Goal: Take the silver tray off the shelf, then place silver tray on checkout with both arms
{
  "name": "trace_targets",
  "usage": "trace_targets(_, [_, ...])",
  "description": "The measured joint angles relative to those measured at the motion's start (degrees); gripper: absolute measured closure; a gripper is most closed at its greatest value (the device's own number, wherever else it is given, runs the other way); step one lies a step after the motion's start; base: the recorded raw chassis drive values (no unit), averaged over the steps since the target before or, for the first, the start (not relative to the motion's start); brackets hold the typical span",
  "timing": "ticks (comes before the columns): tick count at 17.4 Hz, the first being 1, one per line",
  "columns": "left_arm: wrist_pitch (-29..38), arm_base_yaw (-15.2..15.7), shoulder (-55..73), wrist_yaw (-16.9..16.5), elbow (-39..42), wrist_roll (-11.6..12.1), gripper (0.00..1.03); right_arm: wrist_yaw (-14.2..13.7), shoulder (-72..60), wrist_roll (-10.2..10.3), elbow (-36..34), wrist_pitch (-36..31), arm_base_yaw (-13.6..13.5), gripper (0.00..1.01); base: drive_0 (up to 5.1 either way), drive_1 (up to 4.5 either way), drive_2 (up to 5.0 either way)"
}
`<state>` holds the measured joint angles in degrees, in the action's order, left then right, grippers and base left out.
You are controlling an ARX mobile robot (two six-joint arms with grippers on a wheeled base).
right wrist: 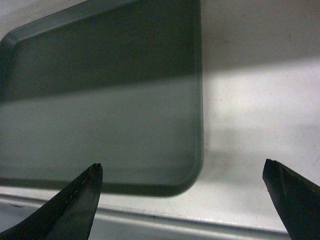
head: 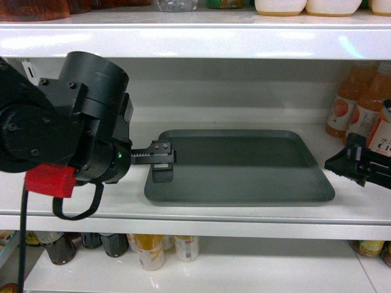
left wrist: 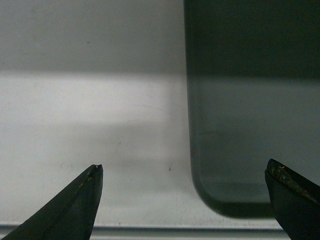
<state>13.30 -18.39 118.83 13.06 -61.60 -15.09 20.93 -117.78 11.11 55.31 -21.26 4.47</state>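
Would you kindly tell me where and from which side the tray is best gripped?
Grip the tray by the low raised rim of its two short ends, left pincer from the left, right pincer from the right. It lies flat on the shelf, so only the rim gives purchase, and opposite ends should keep it level.

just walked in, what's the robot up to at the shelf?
It is lining up both arms on the dark grey-green tray, which lies flat on the shelf. The left gripper is at the tray's left edge and the right gripper is just off its right edge. In both wrist views the jaws are open with a tray edge between the tips. Nothing is gripped or lifted yet. Juice bottles stand to the right.
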Motion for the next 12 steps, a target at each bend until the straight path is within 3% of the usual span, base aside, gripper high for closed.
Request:
trace_targets(5, [-4.7, 0.7, 9.9, -0.8, -12.5, -1.0, 0.05, -3.2, -10.8, 0.4, 15.2, 5.1, -1.2, 0.03, 0.0, 0.00, 0.0])
trace_targets(8, [-8.2, 1.4, 14.8, -0.4, -20.9, -1.0, 0.05, -7.0, -17.3, -1.1, 25.7, 9.7, -3.0, 0.03, 0.0, 0.00, 0.0])
trace_targets(12, [-11.2, 1.9, 18.4, 0.4, -26.7, -1.0, 0.05, -9.2, -23.4, -3.2, 34.8, 14.6, -4.2, 0.03, 0.0, 0.00, 0.0])
